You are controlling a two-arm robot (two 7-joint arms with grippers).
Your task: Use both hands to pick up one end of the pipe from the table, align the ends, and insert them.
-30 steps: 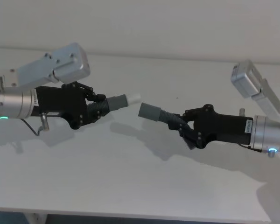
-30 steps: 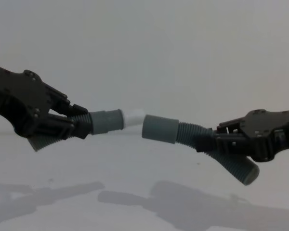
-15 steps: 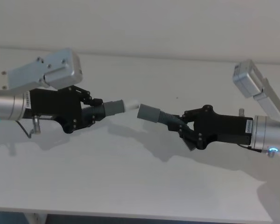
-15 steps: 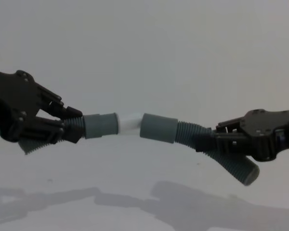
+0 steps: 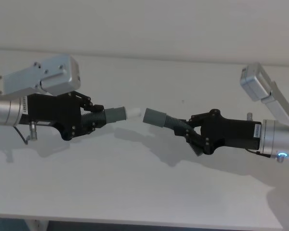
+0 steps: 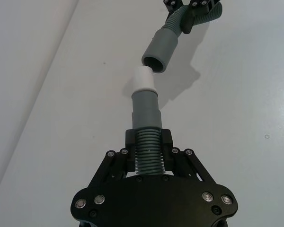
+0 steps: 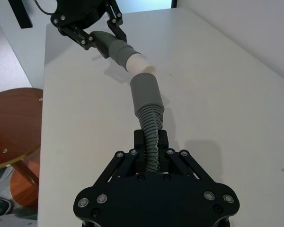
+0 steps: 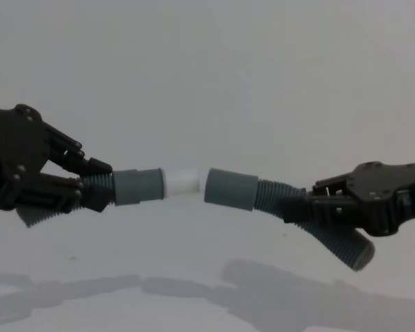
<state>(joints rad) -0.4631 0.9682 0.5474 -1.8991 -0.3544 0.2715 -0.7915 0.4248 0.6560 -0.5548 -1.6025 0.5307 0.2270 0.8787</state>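
Both arms end in matte black plastic two-finger grippers, the left gripper (image 5: pixel 97 118) and the right gripper (image 5: pixel 189 135), built from flat linkage plates pinned with small silver screws. Behind each black housing sits a brushed silver cylindrical wrist; the right one carries a glowing blue ring light on its underside, and a small white label sits on the black body beside it. A boxy silver-grey camera housing (image 5: pixel 41 76) with round screw heads is mounted over the left wrist, a similar one over the right. A thin grey cable loops under the left wrist.
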